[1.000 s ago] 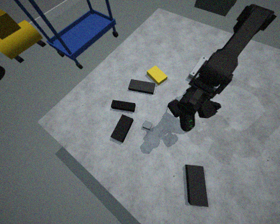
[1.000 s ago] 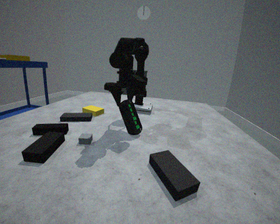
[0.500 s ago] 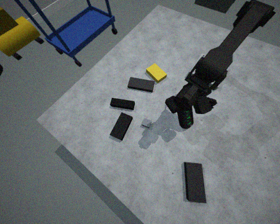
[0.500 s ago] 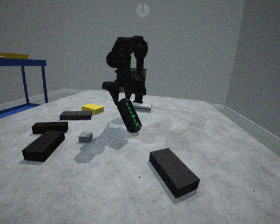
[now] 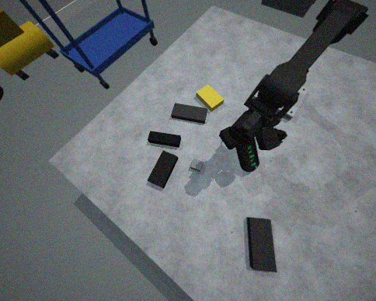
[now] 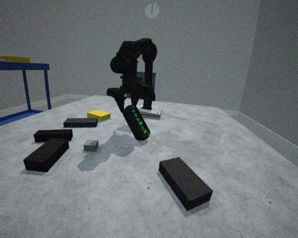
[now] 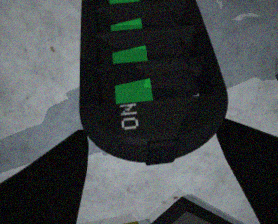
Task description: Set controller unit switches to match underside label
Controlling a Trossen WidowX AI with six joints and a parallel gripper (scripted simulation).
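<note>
The dark grey controller unit (image 5: 248,155) hangs tilted, its top with green switch ends facing outward and its lower end close to the bench. It also shows in the exterior view (image 6: 136,123). In the wrist view the controller unit (image 7: 150,75) fills the top, with green rocker ends and an "ON" mark, and its rounded end sits between my two fingers. My gripper (image 5: 248,140) grips the unit's upper end from both sides; it also shows in the exterior view (image 6: 130,104) and in the wrist view (image 7: 150,150). The underside label is hidden.
A yellow block (image 5: 210,96), three dark modules (image 5: 189,113) (image 5: 164,138) (image 5: 162,169) and a small grey cube (image 5: 196,166) lie to the left. A larger dark module (image 5: 261,243) lies near the front. A blue cart (image 5: 104,37) stands off the bench.
</note>
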